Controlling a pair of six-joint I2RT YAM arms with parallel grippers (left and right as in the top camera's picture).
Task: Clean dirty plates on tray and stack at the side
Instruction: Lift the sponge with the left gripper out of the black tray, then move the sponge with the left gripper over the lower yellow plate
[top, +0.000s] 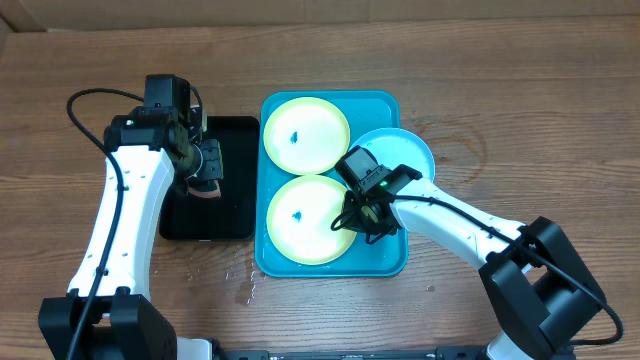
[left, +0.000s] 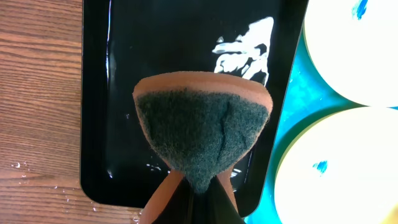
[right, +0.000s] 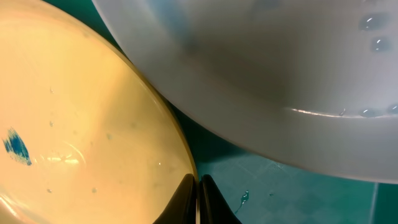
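Plates (top: 305, 135) lie on the blue tray (top: 385, 262): two yellow with blue smudges, and a light blue plate (top: 408, 150) overlapping its right rim. My right gripper (right: 198, 199) is closed at the near yellow plate (top: 300, 218)'s edge. My left gripper (left: 193, 202) clamps a sponge (left: 202, 130) over the black tray (left: 180, 37).

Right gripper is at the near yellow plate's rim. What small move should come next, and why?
Probably lift the right gripper a little to tip the near yellow plate up off the blue tray. Its fingers look pinched shut on the plate's rim, the plate shows a blue smudge, and the left gripper holds the sponge over the black tray, ready to wipe.
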